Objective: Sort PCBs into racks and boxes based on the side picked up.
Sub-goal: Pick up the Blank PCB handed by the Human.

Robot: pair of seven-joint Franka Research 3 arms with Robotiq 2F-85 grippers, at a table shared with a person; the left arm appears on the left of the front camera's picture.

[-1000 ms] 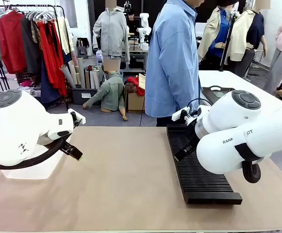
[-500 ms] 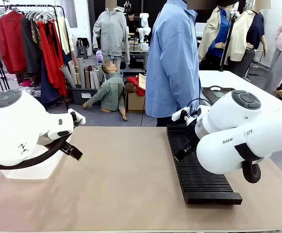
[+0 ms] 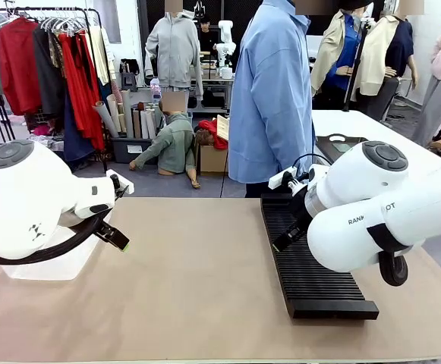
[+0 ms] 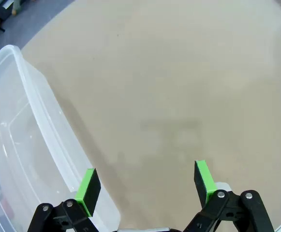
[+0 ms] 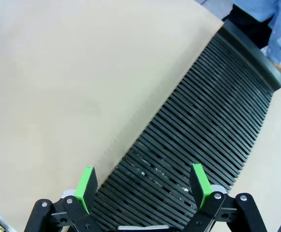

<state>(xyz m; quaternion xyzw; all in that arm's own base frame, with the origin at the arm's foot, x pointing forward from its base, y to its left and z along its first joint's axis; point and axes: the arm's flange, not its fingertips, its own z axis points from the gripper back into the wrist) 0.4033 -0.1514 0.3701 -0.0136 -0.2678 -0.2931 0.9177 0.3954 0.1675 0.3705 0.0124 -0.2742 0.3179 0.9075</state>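
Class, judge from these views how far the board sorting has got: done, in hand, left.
Done: nothing; the rack stands bare and the tub shows no boards in its visible part. In hand: nothing; the left gripper and right gripper are open and empty. Left: all the sorting.

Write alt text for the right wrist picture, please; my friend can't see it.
A long black rack with fine parallel slots lies on a tan table, seen from above between the robot's open jaws tipped with green pads.

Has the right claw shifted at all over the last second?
No. The right claw sits at the same spot by the left edge of the rack.
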